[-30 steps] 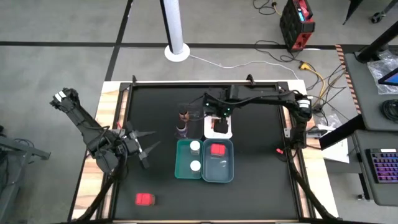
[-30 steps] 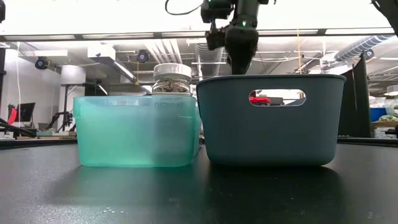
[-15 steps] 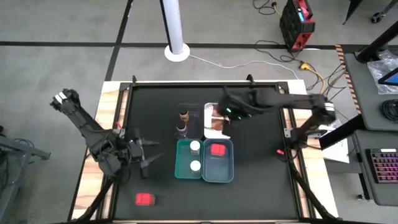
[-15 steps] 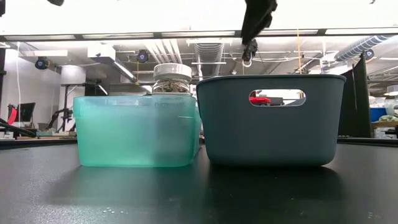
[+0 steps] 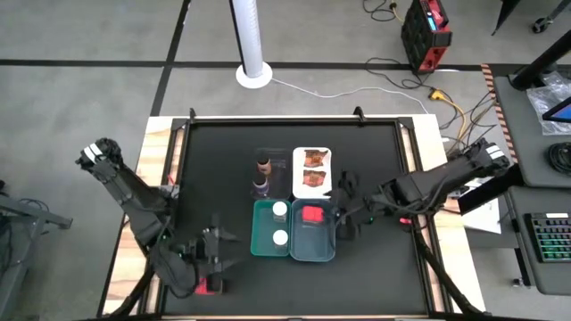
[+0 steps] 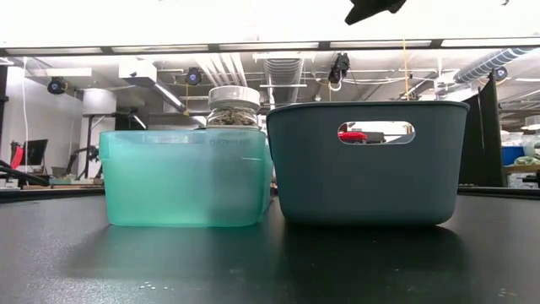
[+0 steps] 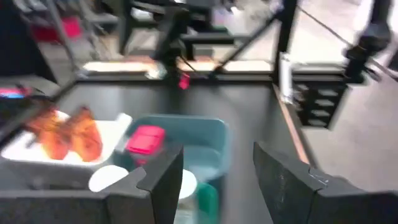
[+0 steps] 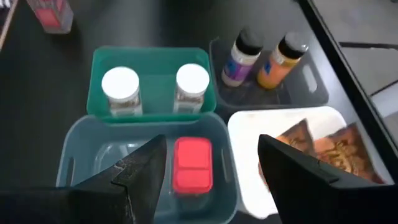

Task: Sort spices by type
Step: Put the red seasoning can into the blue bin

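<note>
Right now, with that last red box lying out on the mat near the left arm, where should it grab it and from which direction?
Probably straight down from above. The red box lies flat on the black table, apart from the trays, so its side faces are free. Closing the left gripper, which is open, across its shorter width looks the surest hold.

Matt black table (image 5: 375, 160), faintly sheeny beside the teal tray (image 6: 186, 176), which is translucent, frosted plastic. Next to it, the grey-blue tray (image 6: 371, 169) is opaque, smooth plastic. Glossy clear packets (image 8: 323, 146) crinkle; white-capped jars (image 8: 121, 90) look clear, with smooth caps.
</note>
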Controlling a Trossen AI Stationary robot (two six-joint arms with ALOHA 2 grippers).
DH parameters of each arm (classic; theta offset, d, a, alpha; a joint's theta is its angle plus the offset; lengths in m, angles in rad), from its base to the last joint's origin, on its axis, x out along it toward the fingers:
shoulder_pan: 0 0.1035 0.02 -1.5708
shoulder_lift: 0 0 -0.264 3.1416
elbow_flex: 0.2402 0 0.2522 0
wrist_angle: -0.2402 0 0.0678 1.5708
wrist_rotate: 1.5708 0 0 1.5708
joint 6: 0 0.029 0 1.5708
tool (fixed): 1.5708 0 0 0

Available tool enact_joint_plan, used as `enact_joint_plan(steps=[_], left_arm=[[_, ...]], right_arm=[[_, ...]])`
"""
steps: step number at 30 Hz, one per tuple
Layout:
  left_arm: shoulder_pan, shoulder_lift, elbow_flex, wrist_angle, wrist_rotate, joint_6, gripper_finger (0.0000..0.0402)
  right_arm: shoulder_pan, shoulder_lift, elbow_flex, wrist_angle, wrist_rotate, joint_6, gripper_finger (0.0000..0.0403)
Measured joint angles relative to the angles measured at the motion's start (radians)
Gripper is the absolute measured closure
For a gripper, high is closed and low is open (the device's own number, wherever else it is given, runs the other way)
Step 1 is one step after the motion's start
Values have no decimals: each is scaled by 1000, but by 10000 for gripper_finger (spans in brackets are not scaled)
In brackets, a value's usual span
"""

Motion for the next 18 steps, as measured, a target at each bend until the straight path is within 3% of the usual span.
enact_joint_plan(steps=[7,11,14,18], left_arm=[[-56,159,322,-610,101,-372,223],[-87,270,465,-929,298,-556,223],[-113,339,533,-1048,413,-647,223],[-156,387,570,-1071,448,-697,223]], right_arm=[[83,30,-33,2,22,60,166],[129,41,-35,4,22,77,170],[155,41,-44,25,22,92,167],[179,41,-65,71,22,85,154]])
